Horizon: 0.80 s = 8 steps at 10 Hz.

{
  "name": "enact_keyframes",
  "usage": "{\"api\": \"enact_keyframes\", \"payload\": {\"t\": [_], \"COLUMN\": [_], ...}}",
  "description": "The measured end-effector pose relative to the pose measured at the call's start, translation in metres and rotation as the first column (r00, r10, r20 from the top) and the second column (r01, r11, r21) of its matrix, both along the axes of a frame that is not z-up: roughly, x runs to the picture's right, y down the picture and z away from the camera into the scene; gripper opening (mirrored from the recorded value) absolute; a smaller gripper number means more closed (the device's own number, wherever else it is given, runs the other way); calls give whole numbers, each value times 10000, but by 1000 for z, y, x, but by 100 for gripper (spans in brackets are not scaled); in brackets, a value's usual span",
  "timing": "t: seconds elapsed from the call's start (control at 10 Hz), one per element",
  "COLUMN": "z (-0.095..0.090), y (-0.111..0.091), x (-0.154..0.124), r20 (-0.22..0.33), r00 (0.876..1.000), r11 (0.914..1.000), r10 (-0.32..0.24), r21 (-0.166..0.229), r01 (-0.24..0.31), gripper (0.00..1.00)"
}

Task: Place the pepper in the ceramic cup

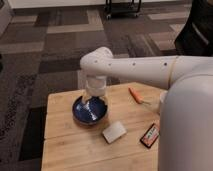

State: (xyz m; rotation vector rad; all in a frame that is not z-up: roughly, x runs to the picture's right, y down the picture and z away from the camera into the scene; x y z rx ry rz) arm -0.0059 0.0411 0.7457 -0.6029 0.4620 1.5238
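Note:
The orange pepper lies on the wooden table, near its far right edge, right of the blue bowl. My gripper hangs from the white arm, points down over the blue bowl, and is well left of the pepper. The ceramic cup is not clearly in view; my arm and body cover the table's right side.
A pale rectangular block lies in front of the bowl. A red-and-black packet lies at the front right by my body. A black cart stands far back on the carpet.

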Motion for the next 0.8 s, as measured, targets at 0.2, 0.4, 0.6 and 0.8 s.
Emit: {"api": "enact_keyframes", "payload": {"t": [0.2,0.4,0.6,0.8], "z": [6,13,13,14], "y": [-20,-49,-57,-58], "x": [24,72,99,101], "r20": [116,570,973,1023], "r00": [9992,9884,9745,9725], "r11": [9992,9899,9794,9778], "r10": [-381,-1409,-2021,-2094], "r21": [101,219,182,182], "r01": [380,1398,2013,2087], "gripper": [65,65,65,65]}}
